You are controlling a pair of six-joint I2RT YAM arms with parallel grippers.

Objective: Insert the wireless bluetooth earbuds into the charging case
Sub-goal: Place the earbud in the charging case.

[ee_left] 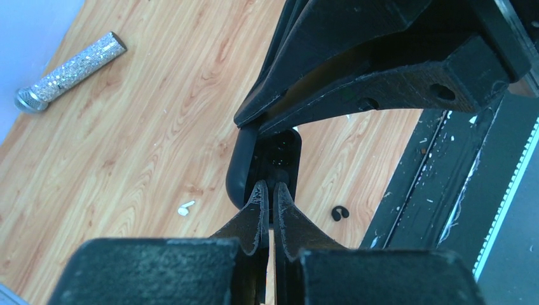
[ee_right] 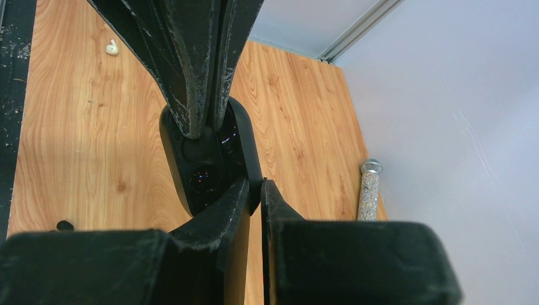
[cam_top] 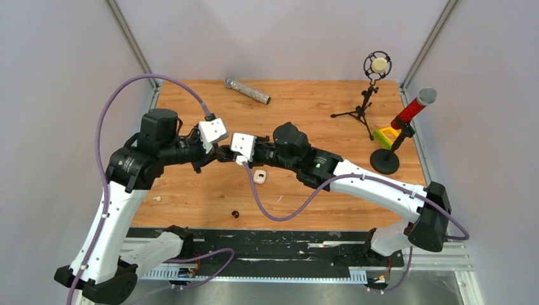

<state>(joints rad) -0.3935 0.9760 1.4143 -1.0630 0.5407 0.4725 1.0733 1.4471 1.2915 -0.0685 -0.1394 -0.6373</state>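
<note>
The black charging case (ee_right: pixel 175 152) hangs open above the table's middle, between both grippers; it also shows in the left wrist view (ee_left: pixel 238 171). My right gripper (ee_right: pixel 254 187) is shut on the case's rim. My left gripper (ee_left: pixel 271 185) is shut, its tips pressed into the case's inner tray; I cannot tell whether anything sits between them. A small black roundish earbud (cam_top: pixel 235 214) lies on the wood near the front edge, also seen in the left wrist view (ee_left: pixel 341 213). A whitish earbud (cam_top: pixel 156 199) lies at the front left, also in the right wrist view (ee_right: pixel 112 47).
A small white rounded object (cam_top: pixel 259 176) lies just under the right arm. A glittery silver microphone (cam_top: pixel 248 91) lies at the back. A tripod microphone stand (cam_top: pixel 365 105), a red microphone on a round base (cam_top: pixel 389 159) and a yellow-green block (cam_top: pixel 384 136) stand at the right.
</note>
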